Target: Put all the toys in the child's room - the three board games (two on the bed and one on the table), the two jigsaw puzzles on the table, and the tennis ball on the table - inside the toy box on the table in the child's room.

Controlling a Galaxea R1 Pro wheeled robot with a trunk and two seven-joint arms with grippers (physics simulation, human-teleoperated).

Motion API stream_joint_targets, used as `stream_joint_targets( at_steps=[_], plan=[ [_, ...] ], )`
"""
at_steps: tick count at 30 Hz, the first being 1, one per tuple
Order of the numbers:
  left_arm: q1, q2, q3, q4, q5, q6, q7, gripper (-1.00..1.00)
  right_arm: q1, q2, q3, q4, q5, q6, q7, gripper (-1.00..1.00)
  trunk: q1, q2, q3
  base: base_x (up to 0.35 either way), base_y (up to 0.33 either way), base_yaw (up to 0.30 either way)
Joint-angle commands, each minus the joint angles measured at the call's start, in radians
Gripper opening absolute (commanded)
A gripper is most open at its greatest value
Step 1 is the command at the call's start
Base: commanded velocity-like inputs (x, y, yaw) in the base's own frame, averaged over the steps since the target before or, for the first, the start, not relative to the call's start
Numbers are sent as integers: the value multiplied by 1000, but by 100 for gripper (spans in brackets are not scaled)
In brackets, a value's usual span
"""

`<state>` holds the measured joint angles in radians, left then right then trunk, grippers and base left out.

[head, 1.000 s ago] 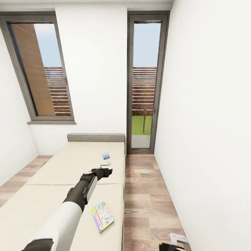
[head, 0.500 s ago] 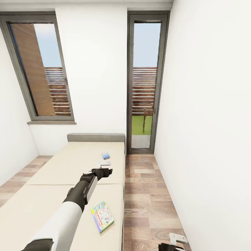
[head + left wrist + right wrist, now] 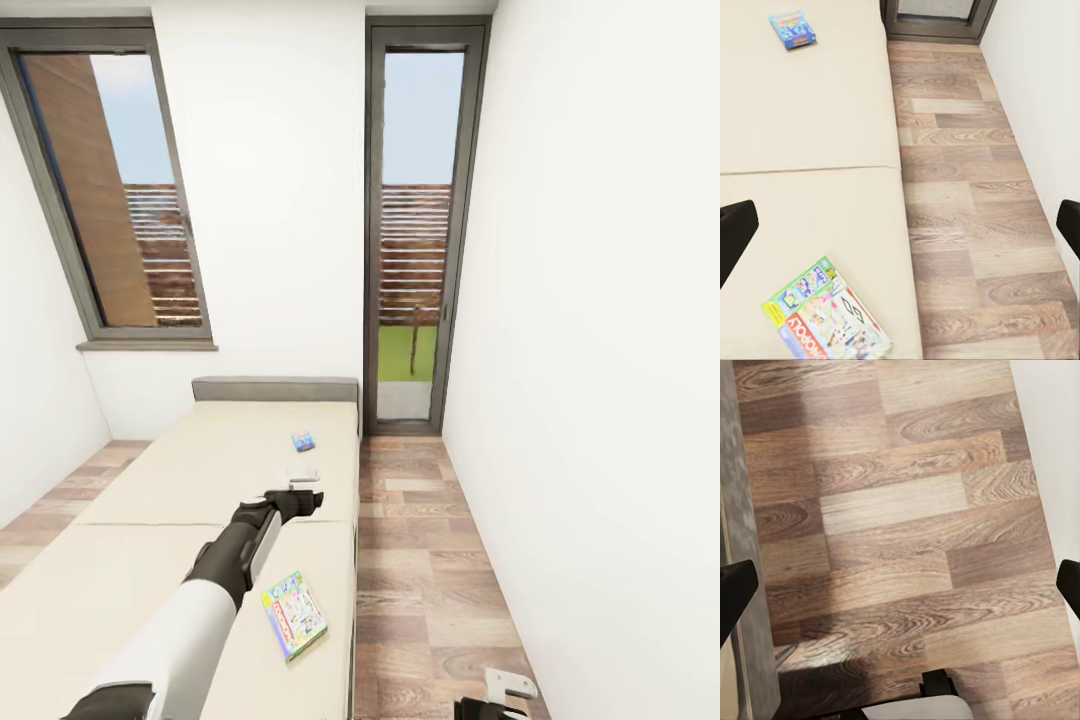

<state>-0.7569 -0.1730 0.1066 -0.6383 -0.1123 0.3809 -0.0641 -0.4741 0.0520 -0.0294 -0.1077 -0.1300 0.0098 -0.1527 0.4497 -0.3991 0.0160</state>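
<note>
Cream-beige bed [image 3: 150,520] fills the left of our head view, and our left gripper [image 3: 300,497] reaches out over it with its jaws spread wide and empty. One colourful board game [image 3: 294,617] lies flat near the bed's right edge beside our forearm; a second, blue board game [image 3: 303,440] lies farther up, toward the grey headboard [image 3: 275,389]. Our right gripper [image 3: 500,698] hangs low over the wood-plank floor [image 3: 420,560], jaws also wide.

The bed [image 3: 150,480] has a matt cream cloth top. The floor [image 3: 420,540] is wood planks with a visible grain. The near board game [image 3: 294,617] has a smooth printed cover.
</note>
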Motion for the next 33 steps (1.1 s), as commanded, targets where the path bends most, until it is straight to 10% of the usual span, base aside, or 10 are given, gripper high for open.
stream_joint_targets(
  at_steps=[1, 17, 33],
  plan=[
    [0, -2, 7, 8, -11, 3, -6, 100, 0, 0, -2, -1, -6, 1, -2, 100, 0, -1, -2, 0, 0, 0],
    [-1, -2, 7, 135, -10, -170, 135, 100, 0, -3, -3, -1, -7, 0, -2, 100, 0, -1, -28, 0, 0, 0],
    [-2, -2, 7, 168, -12, -241, 148, 100, 0, -3, -3, -1, -5, -1, -2, 100, 0, -1, -55, 0, 0, 0]
  ],
)
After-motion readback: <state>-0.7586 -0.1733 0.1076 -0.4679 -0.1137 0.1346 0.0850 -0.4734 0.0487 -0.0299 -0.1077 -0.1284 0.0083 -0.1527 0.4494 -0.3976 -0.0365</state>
